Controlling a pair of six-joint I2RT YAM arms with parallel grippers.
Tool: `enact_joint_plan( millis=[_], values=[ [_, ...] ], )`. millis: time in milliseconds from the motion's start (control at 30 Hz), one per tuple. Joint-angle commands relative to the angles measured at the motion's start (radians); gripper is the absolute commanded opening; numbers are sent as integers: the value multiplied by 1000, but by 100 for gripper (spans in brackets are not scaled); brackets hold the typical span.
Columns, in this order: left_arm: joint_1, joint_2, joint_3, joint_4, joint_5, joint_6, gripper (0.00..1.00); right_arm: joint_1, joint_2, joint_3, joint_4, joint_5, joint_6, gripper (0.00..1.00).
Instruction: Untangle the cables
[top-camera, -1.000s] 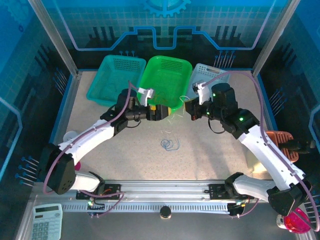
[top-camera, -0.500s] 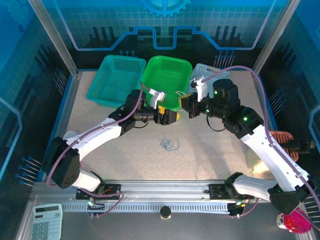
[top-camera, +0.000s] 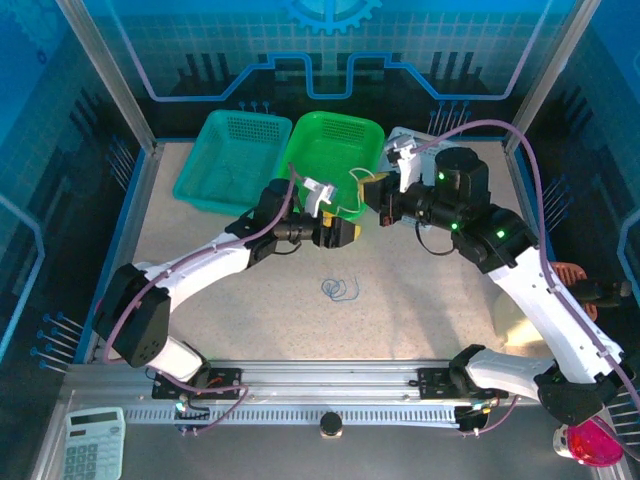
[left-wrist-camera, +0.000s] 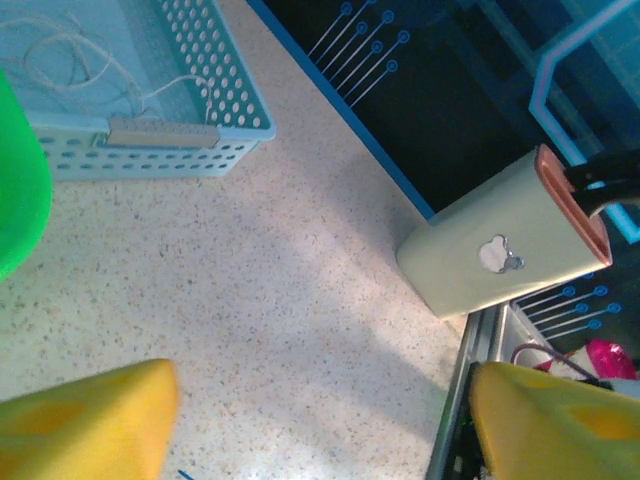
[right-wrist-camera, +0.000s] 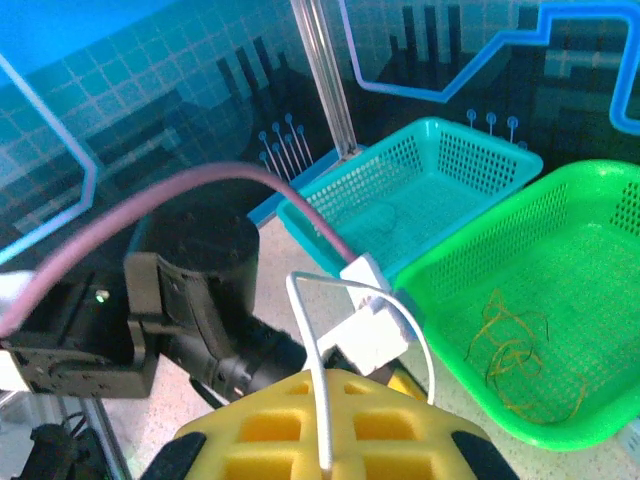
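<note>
My right gripper is shut on a white cable, which rises from the yellow jaws in a thin loop; from above this gripper hangs at the green basket's near rim. A yellowish cable lies in that basket. A blue cable sits looped on the table, apart from both grippers. My left gripper hovers just left of and below the right one. Its yellow fingers stand wide apart over bare table, so the left gripper is open with nothing in it.
A teal basket stands left of the green one. A light blue basket holding a white cord is behind the right arm. A beige box stands at the table's right edge. A calculator lies off the front left corner.
My left arm has reached further right, bringing its gripper under the right one. The right gripper has moved up and back towards the green basket with the white cable.
</note>
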Motion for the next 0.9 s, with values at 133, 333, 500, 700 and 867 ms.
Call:
enact_joint_plan(
  millis=[133, 333, 500, 700, 867],
  values=[
    [-5, 4, -94, 49, 15, 11, 43, -20, 25, 99, 7, 99, -4, 0],
    [-6, 6, -131, 63, 1, 5, 14, -115, 37, 118, 35, 114, 53, 0],
    [-6, 0, -133, 54, -8, 7, 5, -192, 54, 119, 45, 175, 116, 0],
    [-5, -19, -134, 44, -22, 7, 28, -297, 78, 143, 75, 195, 187, 0],
    [-4, -57, -119, 49, -28, -8, 78, -306, 120, 182, 83, 189, 177, 0]
  ],
)
